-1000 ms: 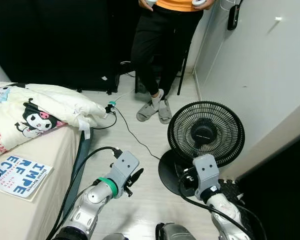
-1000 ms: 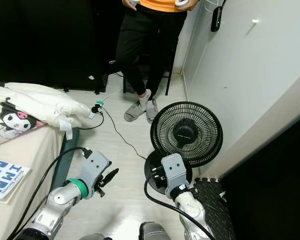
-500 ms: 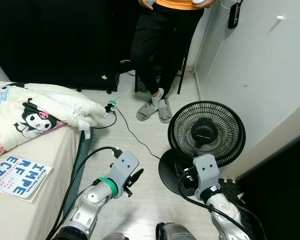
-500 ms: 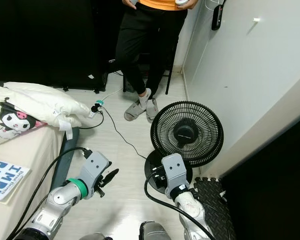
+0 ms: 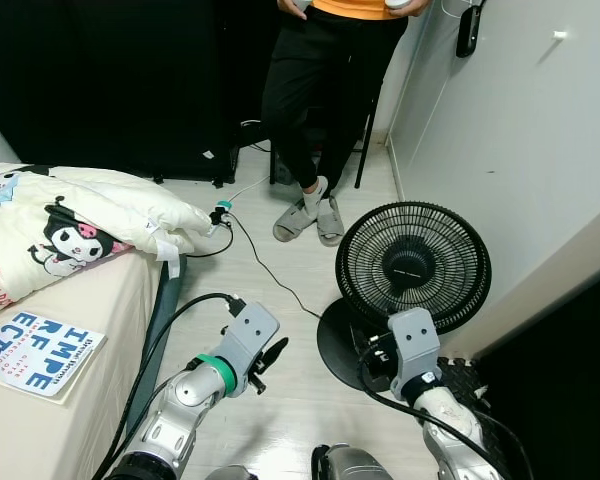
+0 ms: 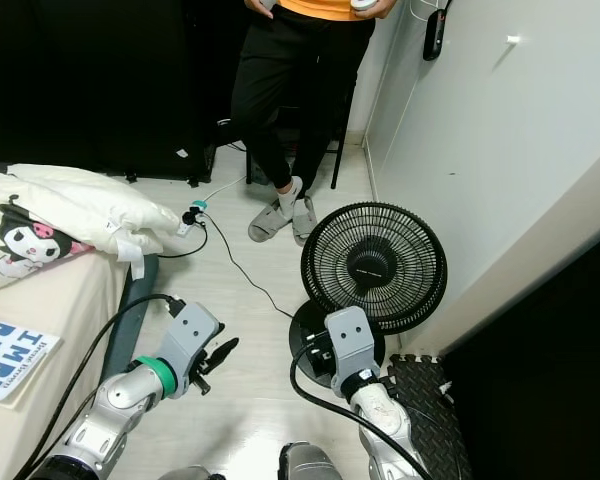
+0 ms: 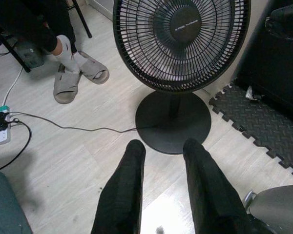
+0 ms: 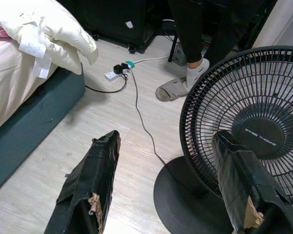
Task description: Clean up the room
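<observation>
A black floor fan stands on the pale wood floor by the right wall, its round base just ahead of both grippers. My left gripper hangs low over the floor to the left of the fan, open with nothing between its fingers. My right gripper sits close to the fan's base, jaws spread wide and empty, one finger in front of the fan grille. A thin black cord runs from the fan to a white power strip.
A bed on the left carries a cartoon-print pillow and a book. A person in black trousers and grey slippers stands beyond the fan. A dark foam mat lies by the right wall.
</observation>
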`<state>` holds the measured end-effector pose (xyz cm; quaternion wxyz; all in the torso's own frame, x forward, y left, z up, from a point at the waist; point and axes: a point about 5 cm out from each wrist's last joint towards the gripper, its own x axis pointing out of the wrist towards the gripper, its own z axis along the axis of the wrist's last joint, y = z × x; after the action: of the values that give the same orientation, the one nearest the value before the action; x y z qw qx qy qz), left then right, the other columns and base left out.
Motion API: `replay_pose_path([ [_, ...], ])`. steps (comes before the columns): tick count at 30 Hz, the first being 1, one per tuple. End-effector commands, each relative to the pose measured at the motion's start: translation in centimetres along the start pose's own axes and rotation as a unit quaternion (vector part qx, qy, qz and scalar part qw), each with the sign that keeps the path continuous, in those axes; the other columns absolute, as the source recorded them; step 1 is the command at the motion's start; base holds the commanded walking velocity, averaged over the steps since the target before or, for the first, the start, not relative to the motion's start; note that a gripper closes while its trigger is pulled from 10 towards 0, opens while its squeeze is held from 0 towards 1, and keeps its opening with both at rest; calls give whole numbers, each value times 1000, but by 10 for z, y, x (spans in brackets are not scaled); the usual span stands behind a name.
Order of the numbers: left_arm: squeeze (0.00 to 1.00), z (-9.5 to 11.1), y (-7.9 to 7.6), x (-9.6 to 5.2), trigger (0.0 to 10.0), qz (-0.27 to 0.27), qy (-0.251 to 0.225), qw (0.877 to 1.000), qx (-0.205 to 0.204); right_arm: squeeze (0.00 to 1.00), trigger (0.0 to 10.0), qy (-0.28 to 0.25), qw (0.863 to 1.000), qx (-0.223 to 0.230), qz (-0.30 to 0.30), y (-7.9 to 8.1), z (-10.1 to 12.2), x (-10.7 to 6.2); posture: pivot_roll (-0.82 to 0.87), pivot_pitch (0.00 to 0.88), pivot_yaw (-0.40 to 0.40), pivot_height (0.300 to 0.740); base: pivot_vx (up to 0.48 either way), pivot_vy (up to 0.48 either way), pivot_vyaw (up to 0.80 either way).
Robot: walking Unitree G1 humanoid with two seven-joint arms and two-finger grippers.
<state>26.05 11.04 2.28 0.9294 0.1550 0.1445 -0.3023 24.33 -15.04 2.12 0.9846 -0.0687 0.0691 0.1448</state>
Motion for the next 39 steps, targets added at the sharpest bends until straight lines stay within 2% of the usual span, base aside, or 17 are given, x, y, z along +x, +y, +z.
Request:
replay_pose_path([
  [1,0,-2,-2,1,10000,-5,7,1000,-4,0,10000,9,1000,2,-2,-2,-3,-2,-122,24,15,740,0,0,0],
  [5,0,-2,-2,1,10000,-5,7,1000,-4,0,10000,10,1000,2,0,-2,-3,-2,-122,23,15,740,0,0,0],
  [8,0,11,11,7,10000,30,-12,999,-33,0,10000,0,1000,21,7,-9,6,3,-129,8,10,740,0,0,0],
  [10,0,11,11,7,10000,30,-12,999,-33,0,10000,0,1000,21,7,-9,6,3,-129,8,10,740,0,0,0],
  [14,0,60,21,14,10000,56,-95,994,-27,0,10000,-66,992,86,-61,-36,39,13,-127,3,10,740,0,0,0],
  [16,0,60,21,14,10000,56,-95,994,-27,0,10000,-66,992,86,-61,-36,39,13,-127,3,10,740,0,0,0],
  [17,0,70,21,15,10000,57,-110,992,-28,0,10000,-79,990,95,-71,-39,46,15,-127,2,12,740,0,0,0],
  [18,0,70,21,15,10000,57,-110,992,-28,0,10000,-79,990,95,-71,-39,46,15,-127,2,12,740,0,0,0],
  [19,0,89,24,15,10000,63,-143,987,-30,0,10000,-110,985,101,-84,-45,61,18,-128,0,16,740,0,0,0],
  [21,0,89,24,15,10000,63,-143,987,-30,0,10000,-110,985,101,-84,-45,61,18,-128,0,16,740,0,0,0],
  [22,0,105,26,14,10000,67,-169,983,-14,0,10000,-137,982,94,-89,-49,76,19,-129,0,17,740,0,0,0],
  [23,0,105,26,14,10000,67,-169,983,-14,0,10000,-137,982,94,-89,-49,76,19,-129,0,17,740,0,0,0],
  [24,0,114,27,14,10000,66,-184,981,3,0,10000,-154,982,65,-82,-48,87,20,-130,0,20,740,0,0,0],
  [28,0,113,24,13,10000,60,-184,981,17,0,10000,-161,984,33,-61,-39,91,18,-133,4,23,740,0,0,0],
  [33,0,102,17,11,10000,55,-160,985,18,0,10000,-140,987,46,-56,-30,82,16,-128,10,25,740,0,0,0],
  [39,0,97,15,11,10000,54,-145,988,17,0,10000,-131,987,64,-62,-29,80,18,-122,16,26,740,0,0,0],
])
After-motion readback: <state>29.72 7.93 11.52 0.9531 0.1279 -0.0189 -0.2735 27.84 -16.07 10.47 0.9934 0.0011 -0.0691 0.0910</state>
